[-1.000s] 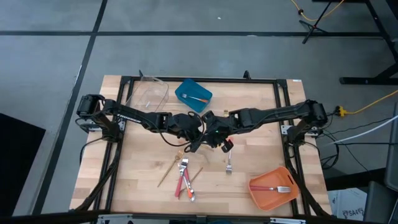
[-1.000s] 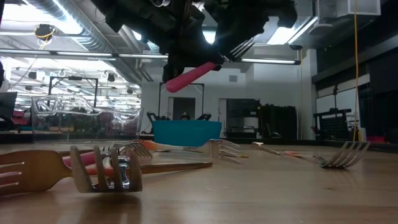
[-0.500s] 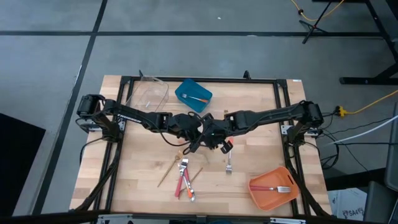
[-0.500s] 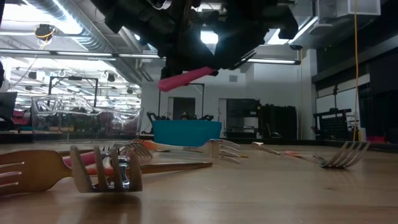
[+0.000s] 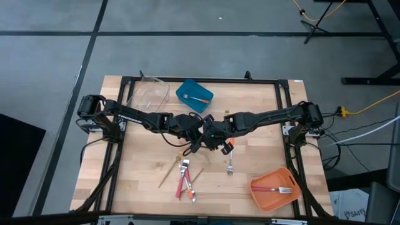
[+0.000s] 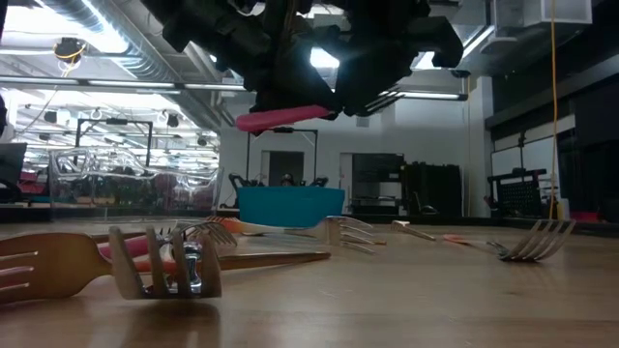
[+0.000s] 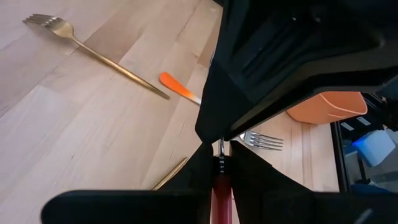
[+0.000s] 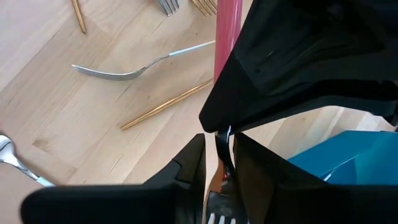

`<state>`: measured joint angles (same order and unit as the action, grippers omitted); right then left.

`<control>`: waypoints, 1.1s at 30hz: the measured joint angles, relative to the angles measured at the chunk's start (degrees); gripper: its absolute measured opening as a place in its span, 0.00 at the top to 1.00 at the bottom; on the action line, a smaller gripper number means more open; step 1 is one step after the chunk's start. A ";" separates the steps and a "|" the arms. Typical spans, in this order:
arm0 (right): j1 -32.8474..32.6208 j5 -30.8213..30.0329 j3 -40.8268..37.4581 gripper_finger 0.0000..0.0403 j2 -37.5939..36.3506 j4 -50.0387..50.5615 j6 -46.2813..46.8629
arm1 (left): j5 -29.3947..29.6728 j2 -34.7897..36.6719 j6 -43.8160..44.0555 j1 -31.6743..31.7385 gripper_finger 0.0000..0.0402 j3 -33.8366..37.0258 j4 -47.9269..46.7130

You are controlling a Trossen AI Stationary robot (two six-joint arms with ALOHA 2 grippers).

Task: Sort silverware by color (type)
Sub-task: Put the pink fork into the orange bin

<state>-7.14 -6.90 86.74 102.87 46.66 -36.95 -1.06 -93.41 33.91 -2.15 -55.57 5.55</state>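
Note:
My two grippers meet above the table's middle, the left shut on one pink-handled fork [image 6: 280, 118], the right still part open around it. My left gripper [image 7: 221, 152] reaches in from the left, and my right gripper [image 8: 221, 140] slants down from the right. In the low view the fork's pink handle sticks out to the left, nearly level and well above the wood. Below them a cluster of red-handled and gold silverware [image 5: 185, 180] lies flat on the table. An orange-handled fork [image 5: 229, 164] lies just to the right of it. My left gripper pinches the pink handle [image 7: 221, 186] between its two fingers, close to where the silver neck begins. The handle lies along the fingers and its free end runs back under the wrist. The fork is lifted clear of the table. My right gripper has the fork's silver neck [image 8: 224, 146] between its two fingers, slanting down from above. The tines [image 8: 214, 218] lie back between the fingers, toward the wrist. The pink handle [image 8: 227, 31] points away past the fingertips.
A blue bin [image 5: 194, 95] with an orange-handled fork stands far centre, with a clear bin [image 5: 150, 94] to its left. An orange bin [image 5: 273, 187] holding a fork stands near right. A gold fork [image 7: 93, 53] and a gold stick [image 5: 167, 172] lie on the wood.
My right gripper has sunk a little onto the fork. In the low view the pink handle has tipped from a slant, free end low, to nearly level. It has also shifted slightly to the left. My left gripper has kept its place.

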 joint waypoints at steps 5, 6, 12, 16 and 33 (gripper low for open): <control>0.00 -0.15 0.00 0.81 0.25 0.10 0.71 | 0.00 0.00 0.02 0.00 0.92 0.00 -0.11; 0.00 -0.20 0.00 0.82 0.35 0.10 0.78 | 0.00 0.00 0.02 0.00 0.92 0.00 -0.11; 0.02 -0.52 0.00 0.93 0.46 0.16 0.87 | 0.09 0.00 0.04 0.00 0.92 0.00 -0.12; 0.02 -0.46 -0.02 0.99 0.46 0.32 0.87 | 0.23 0.00 0.04 0.00 0.92 0.00 -0.10; 0.02 0.42 -0.04 0.99 0.46 0.32 0.85 | 1.51 0.00 -0.02 -0.04 0.92 0.00 -0.03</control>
<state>-7.11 -6.48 86.70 103.33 46.98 -36.10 0.45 -93.41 33.89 -2.20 -55.57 5.52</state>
